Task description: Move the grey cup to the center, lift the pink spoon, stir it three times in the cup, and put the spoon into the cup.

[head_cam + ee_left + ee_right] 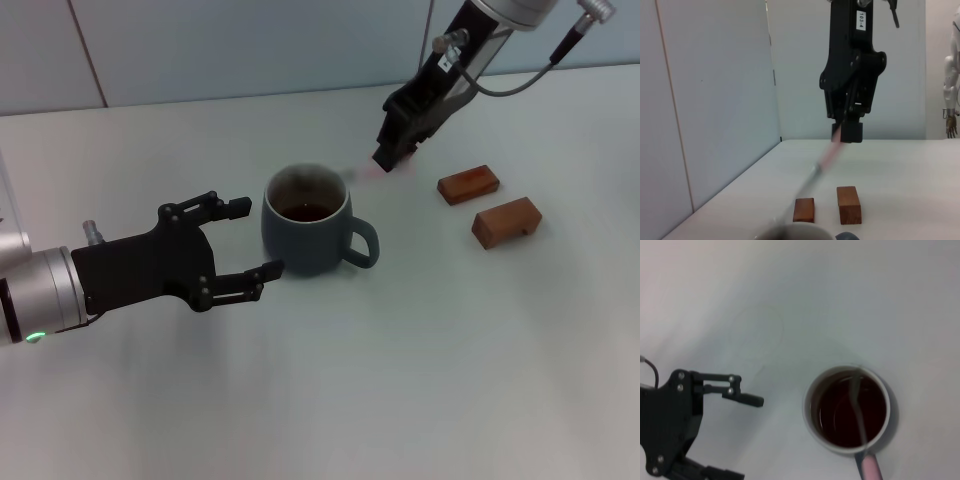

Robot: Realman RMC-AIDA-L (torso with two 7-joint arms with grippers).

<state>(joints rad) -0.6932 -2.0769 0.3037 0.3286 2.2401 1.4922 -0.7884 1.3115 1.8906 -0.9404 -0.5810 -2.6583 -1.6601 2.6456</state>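
The pink spoon (827,156) is smeared by motion blur, so its bowl cannot be made out. In the left wrist view, the grey cup (800,232) is cut by the picture's edge, only a blurred rim showing. In the right wrist view, the left gripper (715,435) is partly cut off.

Left tool (255,238) agape, right tool (392,158) clamped.

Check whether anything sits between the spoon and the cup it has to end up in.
Nothing visible does. The right gripper holds the spoon by its pink handle, and its metal end is still above the liquid in the cup. The two wooden blocks lie off to the right, and the left gripper is open beside the cup.
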